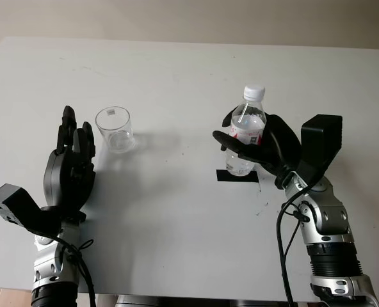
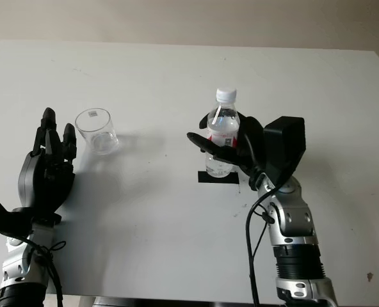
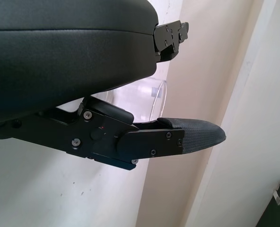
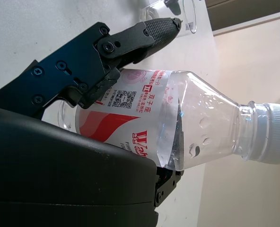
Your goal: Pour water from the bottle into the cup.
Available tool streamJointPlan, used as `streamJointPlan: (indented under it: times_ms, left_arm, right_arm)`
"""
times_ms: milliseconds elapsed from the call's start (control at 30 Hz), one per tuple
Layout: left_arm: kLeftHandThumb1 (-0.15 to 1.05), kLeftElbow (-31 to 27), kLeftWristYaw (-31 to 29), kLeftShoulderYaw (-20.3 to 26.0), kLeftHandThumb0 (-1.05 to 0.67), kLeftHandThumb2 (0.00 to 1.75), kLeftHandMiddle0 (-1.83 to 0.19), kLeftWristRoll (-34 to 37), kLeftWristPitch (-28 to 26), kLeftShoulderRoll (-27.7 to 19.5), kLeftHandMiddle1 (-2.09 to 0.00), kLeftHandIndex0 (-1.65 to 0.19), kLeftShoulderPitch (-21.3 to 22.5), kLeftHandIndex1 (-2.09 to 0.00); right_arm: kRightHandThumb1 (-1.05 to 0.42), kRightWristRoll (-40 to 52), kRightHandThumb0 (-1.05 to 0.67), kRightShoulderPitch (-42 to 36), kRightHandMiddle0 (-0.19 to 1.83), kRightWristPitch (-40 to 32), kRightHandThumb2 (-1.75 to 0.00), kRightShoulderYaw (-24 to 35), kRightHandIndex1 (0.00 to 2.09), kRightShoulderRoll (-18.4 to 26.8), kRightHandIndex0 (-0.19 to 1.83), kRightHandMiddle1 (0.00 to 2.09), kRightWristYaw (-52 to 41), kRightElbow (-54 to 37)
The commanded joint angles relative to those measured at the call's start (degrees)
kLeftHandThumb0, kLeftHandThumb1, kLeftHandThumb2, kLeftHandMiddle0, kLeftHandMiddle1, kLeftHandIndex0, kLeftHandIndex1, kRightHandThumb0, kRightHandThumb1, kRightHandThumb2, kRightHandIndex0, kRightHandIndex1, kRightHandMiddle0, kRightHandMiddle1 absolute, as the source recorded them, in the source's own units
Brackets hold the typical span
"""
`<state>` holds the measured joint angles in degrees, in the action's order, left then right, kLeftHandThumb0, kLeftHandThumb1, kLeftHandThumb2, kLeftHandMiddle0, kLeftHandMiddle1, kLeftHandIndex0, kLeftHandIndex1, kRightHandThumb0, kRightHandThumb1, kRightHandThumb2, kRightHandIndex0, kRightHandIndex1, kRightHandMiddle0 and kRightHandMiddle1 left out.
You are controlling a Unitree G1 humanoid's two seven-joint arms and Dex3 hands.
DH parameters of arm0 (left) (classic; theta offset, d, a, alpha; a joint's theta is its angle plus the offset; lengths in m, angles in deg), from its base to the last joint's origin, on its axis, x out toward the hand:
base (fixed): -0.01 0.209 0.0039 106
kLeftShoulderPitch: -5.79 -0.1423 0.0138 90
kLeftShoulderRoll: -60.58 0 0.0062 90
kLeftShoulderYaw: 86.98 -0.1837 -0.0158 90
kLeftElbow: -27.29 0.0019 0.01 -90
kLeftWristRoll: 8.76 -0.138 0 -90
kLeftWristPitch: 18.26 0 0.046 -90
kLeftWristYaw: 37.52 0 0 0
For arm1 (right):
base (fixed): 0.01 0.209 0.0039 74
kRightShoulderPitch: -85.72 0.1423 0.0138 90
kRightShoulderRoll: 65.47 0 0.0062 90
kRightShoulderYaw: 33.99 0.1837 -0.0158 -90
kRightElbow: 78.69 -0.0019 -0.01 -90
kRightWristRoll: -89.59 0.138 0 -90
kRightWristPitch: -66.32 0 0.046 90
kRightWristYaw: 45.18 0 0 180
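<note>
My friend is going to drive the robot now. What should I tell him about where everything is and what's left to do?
Right hand: shut on the bottle, which is upright over a black mark on the table; I can't tell if it has left the table. Its white cap is on.
Left hand: open, beside the cup, not holding it.
Cup: upright, looks empty.
Done: bottle gripped.
Left: the cap probably has to come off, then carry the bottle to the cup and tip it to pour.
</note>
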<state>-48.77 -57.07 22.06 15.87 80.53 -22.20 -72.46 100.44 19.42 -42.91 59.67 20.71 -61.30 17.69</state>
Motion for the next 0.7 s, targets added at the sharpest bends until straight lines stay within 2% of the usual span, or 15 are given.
streamJointPlan:
  times_ms: [0, 300, 667]
  left_arm:
    - [1.05, 0.4, -0.3, 0.2, -0.76, 0.44, 0.19, 0.4, -0.4, 0.2, -0.03, 0.19, -1.5, 0.00]
    - [1.05, 0.7, -0.8, 0.0, -0.77, 0.47, 0.19, -0.3, 0.1, -0.7, -0.02, 0.19, -1.4, 0.00]
    - [1.05, 1.1, -1.4, 0.3, -0.76, 0.47, 0.19, -0.2, 0.4, -0.9, -0.03, 0.19, -1.1, 0.00]
  right_arm:
    - [-1.05, 0.2, -0.18, -0.5, 1.09, 1.2, -0.35, 0.7, 2.09, -0.3, 1.41, 2.09, 0.1, 0.1]
    - [-1.05, 0.5, -0.18, -1.6, 1.11, 3.1, -0.33, 0.7, 2.09, -1.0, 1.39, 2.09, 0.1, 1.3]
    - [-1.05, -3.6, -0.20, -4.4, 1.12, 13.4, -0.30, -1.1, 2.09, -1.0, 1.40, 2.09, 0.0, 3.6]
